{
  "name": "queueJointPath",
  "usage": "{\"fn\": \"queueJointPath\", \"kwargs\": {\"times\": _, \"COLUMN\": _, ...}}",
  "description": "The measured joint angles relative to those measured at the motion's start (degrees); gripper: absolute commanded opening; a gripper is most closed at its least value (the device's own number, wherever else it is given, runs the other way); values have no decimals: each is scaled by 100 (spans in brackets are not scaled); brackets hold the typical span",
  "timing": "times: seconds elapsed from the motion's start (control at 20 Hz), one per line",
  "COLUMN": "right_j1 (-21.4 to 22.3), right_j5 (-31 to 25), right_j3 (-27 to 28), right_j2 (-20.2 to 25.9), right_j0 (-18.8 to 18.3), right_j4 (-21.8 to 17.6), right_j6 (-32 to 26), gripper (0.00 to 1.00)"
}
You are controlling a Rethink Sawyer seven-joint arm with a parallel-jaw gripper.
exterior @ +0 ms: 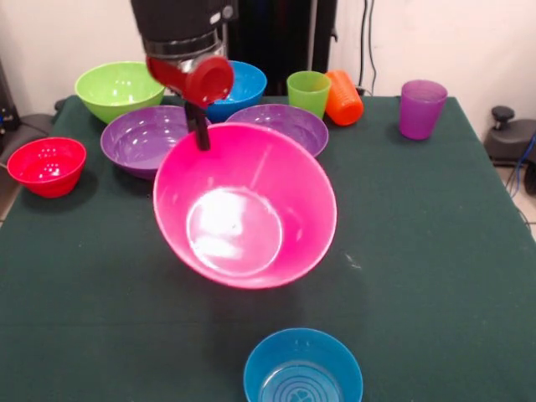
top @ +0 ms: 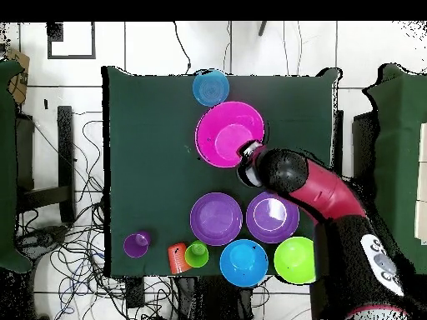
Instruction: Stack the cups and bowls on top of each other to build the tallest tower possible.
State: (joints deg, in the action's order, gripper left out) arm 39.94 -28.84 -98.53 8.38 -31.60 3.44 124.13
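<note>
Gripper [exterior: 201,134] pinching rim of big flared glossy pink plastic bowl [exterior: 251,218], tilted (seemingly lifted); best kept level, carried slowly, set down centred.

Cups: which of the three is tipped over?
The orange cup lies on its side, leaning against the green cup. The green one and the purple cup, which is apart at the table's corner, both stand upright.

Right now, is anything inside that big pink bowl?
No. The pink bowl is tilted, its inside bare, showing only glare. The gripper is at its far rim; what lies under the bowl is hidden.
</note>
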Motion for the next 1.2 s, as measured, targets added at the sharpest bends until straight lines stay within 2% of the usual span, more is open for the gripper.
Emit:
{"fn": "queueJointPath", "kwargs": {"times": 0.35, "right_j1": -414, "right_j5": 293, "right_j3": 414, "right_j2": 17, "right_j0": 56, "right_j4": 64, "right_j6": 0, "gripper": 0}}
{"fn": "queueJointPath", "kwargs": {"times": 0.7, "right_j1": -760, "right_j5": 316, "right_j3": 810, "right_j2": 23, "right_j0": 269, "right_j4": 249, "right_j6": 0, "gripper": 0}}
{"fn": "queueJointPath", "kwargs": {"times": 1.2, "right_j1": -818, "right_j5": 282, "right_j3": 914, "right_j2": 17, "right_j0": 427, "right_j4": 456, "right_j6": 0, "gripper": 0}}
